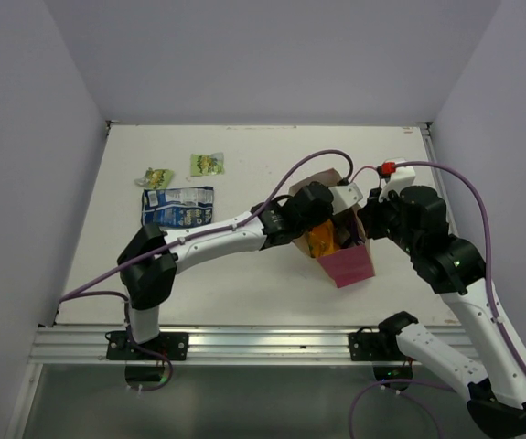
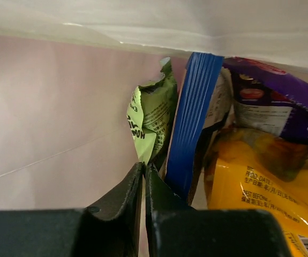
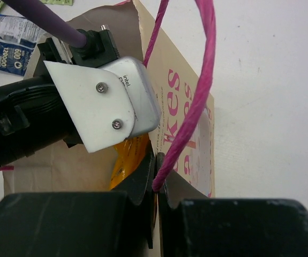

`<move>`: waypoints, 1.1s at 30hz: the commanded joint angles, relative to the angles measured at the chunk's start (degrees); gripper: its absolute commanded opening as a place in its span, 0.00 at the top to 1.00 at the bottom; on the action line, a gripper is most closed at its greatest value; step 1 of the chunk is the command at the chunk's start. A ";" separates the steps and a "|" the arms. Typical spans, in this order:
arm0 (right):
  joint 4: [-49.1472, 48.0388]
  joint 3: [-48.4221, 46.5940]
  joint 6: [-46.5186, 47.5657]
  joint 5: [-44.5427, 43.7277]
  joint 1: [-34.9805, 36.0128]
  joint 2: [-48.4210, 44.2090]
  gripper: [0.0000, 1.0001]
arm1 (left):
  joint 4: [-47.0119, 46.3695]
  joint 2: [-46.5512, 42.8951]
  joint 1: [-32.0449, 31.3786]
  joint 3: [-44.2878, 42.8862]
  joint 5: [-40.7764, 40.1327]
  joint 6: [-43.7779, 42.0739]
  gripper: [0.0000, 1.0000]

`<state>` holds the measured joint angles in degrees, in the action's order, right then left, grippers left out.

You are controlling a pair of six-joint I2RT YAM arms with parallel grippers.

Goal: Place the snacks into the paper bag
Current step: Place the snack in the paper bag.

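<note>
The paper bag point(image 1: 349, 263) stands upright mid-table, mouth facing up. My left gripper point(image 2: 144, 167) is deep inside it, jaws shut on the lower corner of a small green packet point(image 2: 151, 118). Beside it in the bag are a dark blue packet point(image 2: 194, 123), a purple packet point(image 2: 282, 99) and the large orange packet point(image 2: 255, 187). My right gripper point(image 3: 157, 186) is shut on the pink cord handle point(image 3: 188, 120) at the bag's rim point(image 3: 196, 107). Two green packets point(image 1: 159, 176) point(image 1: 207, 164) and a dark blue packet point(image 1: 178, 206) lie on the table at the left.
The left arm's wrist camera housing point(image 3: 108, 101) fills the bag's mouth right in front of my right gripper. The white table point(image 1: 263, 283) ends in walls at the left, back and right. A metal rail point(image 1: 244, 343) runs along the near edge.
</note>
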<state>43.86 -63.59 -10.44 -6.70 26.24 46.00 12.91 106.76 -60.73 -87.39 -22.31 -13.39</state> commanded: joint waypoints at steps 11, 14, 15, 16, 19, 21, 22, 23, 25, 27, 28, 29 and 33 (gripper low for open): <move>-1.93 -0.22 0.33 -0.33 0.13 -1.00 0.97 | -3.59 -1.38 5.71 2.40 12.19 6.88 0.79; -1.85 -0.30 0.24 -0.51 0.13 -1.17 0.97 | -2.89 -2.34 6.33 1.88 13.60 7.50 0.74; -1.76 -0.30 0.24 -0.59 0.13 -1.26 0.97 | -2.80 -2.78 6.33 1.79 14.65 7.76 0.73; -1.76 -0.30 0.24 -0.60 0.04 -1.35 0.97 | -2.89 -4.26 6.33 1.79 14.83 8.20 0.71; -1.67 -0.30 0.15 -0.77 0.04 -1.44 0.97 | -3.50 -7.86 6.33 2.05 15.62 8.90 0.64; -1.67 -0.30 0.15 -0.60 0.13 -1.35 0.97 | -3.59 -10.50 6.33 1.97 15.89 9.34 0.59; -1.67 -0.39 0.15 -0.51 0.13 -1.35 0.97 | -3.50 -11.39 6.33 1.97 15.89 9.52 0.57; -1.76 -0.39 0.07 -0.51 0.04 -1.35 0.97 | -3.50 -12.09 6.33 1.88 15.80 9.69 0.54; -1.67 -0.39 0.07 -0.33 0.04 -1.26 0.97 | -3.50 -14.38 6.33 1.96 15.71 10.05 0.50; -1.67 -0.48 0.07 -0.33 0.04 -1.17 0.97 | -3.33 -16.40 6.33 1.88 15.45 10.48 0.45; -1.76 -0.48 0.07 -0.33 0.13 -1.17 0.97 | -3.33 -17.02 6.33 1.88 15.36 10.66 0.43; -1.67 -0.39 0.07 -0.33 0.13 -1.17 0.97 | -3.15 -17.63 6.24 1.79 15.19 11.01 0.39; -1.76 -0.30 -0.02 -0.24 0.04 -1.17 0.96 | -2.80 -21.32 6.33 1.61 13.17 12.86 0.27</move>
<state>43.86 -63.51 -10.44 -6.68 26.24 44.99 11.40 88.23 -54.76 -85.14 -7.60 -3.07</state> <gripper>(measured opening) 0.037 0.700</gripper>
